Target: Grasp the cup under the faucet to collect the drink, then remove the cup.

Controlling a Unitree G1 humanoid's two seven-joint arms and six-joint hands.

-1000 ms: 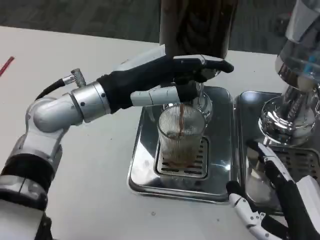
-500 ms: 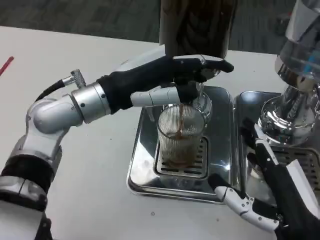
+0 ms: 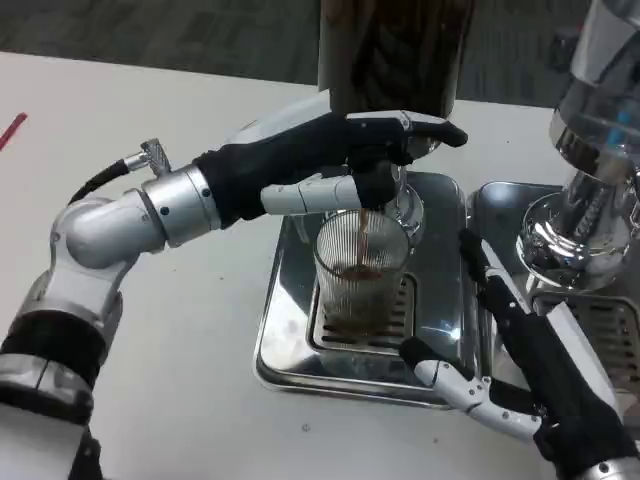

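Left hand (image 3: pixel 345 160) reaches in over the cup, fingers nearly spread at the faucet (image 3: pixel 400 190) below the dark dispenser tank (image 3: pixel 390 50), apparently holding the tap open; a brown stream runs down into the cup. Right hand (image 3: pixel 520 370) sits low on the right, fingers spread wide and holding nothing, palm turned toward the cup but apart from it, thumb lying over the near rim of the tray. White desk (image 3: pixel 150 350) carries the steel drip tray (image 3: pixel 285 340); a second dispenser (image 3: pixel 590 200) on its own tray stands just beside, right. Ribbed clear cup (image 3: pixel 360 275) stands upright on the tray's grate, directly under the faucet, with a shallow layer of brown drink at the bottom. Risks, as judged: the right hand closing off-centre could nudge the light, barely filled cup out from under the stream, spilling onto the grate; pulling the cup away before the left hand lets the tap go would do likewise; ribbed wall may slip in a loose grasp.
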